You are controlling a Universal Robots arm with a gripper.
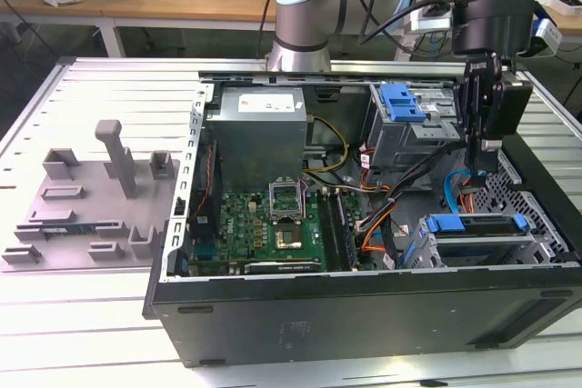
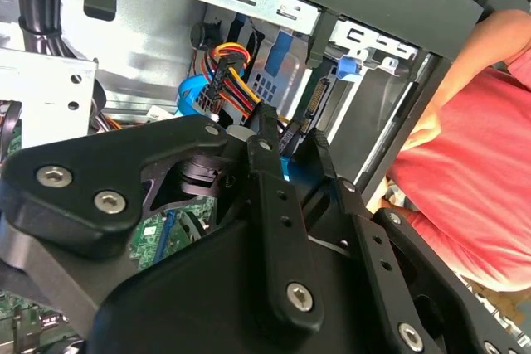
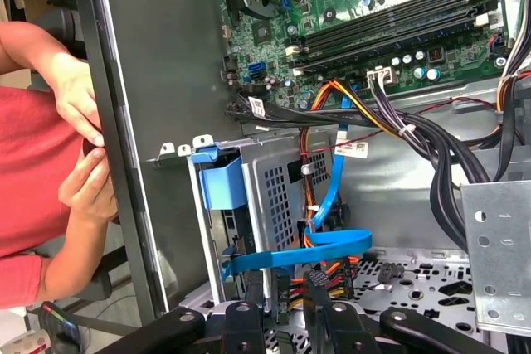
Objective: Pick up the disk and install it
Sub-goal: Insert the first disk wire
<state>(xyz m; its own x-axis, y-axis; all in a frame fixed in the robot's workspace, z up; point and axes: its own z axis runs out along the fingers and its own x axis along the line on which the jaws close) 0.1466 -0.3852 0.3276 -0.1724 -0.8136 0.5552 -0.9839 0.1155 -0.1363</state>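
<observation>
You have the open computer case [image 1: 364, 320] lying on the slatted table [image 1: 82, 315], and in the exterior view your arm's fingers [image 1: 483, 138] hang at about 2 o'clock over the case, pointing down into it above a blue cable and orange wires. In both wrist views the fingers stand a narrow gap apart with nothing clamped between them; through the gap you see wiring, among it a flat blue cable [image 3: 332, 242] and a plug [image 2: 228, 68] of orange, yellow and black wires. The disk [image 1: 479, 224] is at about 4 o'clock in the case, seated in the drive cage [image 1: 415, 250] by the near wall, its blue bracket uppermost and its silver body under that. It is apart from the fingers, which hang above it toward 12 o'clock. A small blue clip [image 1: 403, 102] tops the other cage at 1 o'clock. The grey power supply box [image 1: 259, 129] with its white sticker is at 11 o'clock in the case, and the green motherboard [image 1: 264, 224] lies at 7 o'clock. Outside the case, at 9 o'clock on the table, stands a grey moulded fixture [image 1: 91, 193]. In the first wrist view a person [image 3: 33, 180] in a red shirt is just beside the case wall, with both hands held together beyond it
</observation>
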